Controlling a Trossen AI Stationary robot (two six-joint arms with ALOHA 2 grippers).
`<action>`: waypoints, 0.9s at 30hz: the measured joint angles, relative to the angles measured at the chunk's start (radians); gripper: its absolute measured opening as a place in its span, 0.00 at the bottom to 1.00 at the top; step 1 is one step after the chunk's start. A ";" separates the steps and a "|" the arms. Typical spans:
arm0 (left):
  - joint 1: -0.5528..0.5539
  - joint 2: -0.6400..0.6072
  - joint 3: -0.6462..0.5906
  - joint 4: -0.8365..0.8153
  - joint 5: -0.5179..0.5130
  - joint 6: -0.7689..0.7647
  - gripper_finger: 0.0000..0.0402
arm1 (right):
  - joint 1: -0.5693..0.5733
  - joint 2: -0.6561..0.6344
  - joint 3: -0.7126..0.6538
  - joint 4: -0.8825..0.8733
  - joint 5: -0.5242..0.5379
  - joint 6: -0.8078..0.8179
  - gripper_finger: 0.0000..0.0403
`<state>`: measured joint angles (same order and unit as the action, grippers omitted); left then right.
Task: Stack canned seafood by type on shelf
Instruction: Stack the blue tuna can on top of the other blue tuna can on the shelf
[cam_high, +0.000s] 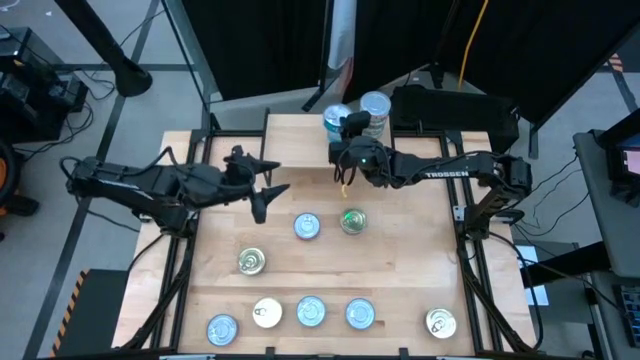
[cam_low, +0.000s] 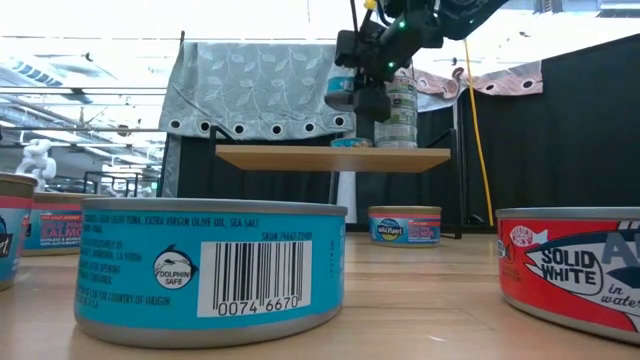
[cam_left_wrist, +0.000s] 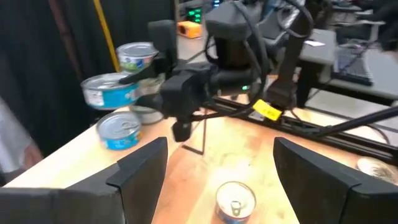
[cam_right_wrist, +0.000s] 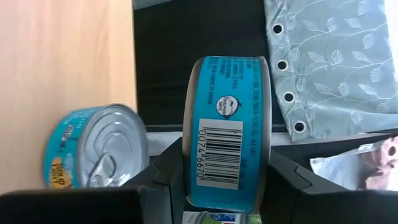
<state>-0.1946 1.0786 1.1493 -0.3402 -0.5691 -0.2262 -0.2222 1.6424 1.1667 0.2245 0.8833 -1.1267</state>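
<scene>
Overhead, right fingers (cam_right_wrist: 217, 180) clamp blue tin (cam_right_wrist: 227, 130) above shelf (cam_low: 332, 158); left fingers (cam_left_wrist: 217, 171) wide.

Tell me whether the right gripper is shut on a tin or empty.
Shut on one. In the right wrist view, the right gripper clamps a small round blue-sided metal tin between its dark fingers, above the light wooden shelf.

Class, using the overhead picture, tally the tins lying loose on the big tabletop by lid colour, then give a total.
Blue-lidded tins: 4
Cream or gold-lidded tins: 3
Green-lidded tin: 1
Total: 8
</scene>
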 joint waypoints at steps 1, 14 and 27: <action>-0.011 0.000 0.000 -0.001 -0.021 -0.005 0.72 | 0.000 0.000 0.000 -0.015 -0.001 0.013 0.33; -0.097 0.006 0.000 0.011 -0.078 -0.024 0.72 | -0.035 0.075 0.000 -0.038 0.004 0.031 0.33; -0.109 0.006 0.000 0.007 -0.077 -0.030 0.72 | -0.040 0.109 0.002 -0.027 0.015 0.009 0.33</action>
<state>-0.3038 1.0843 1.1492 -0.3336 -0.6464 -0.2558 -0.2626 1.7519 1.1683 0.1974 0.8987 -1.1177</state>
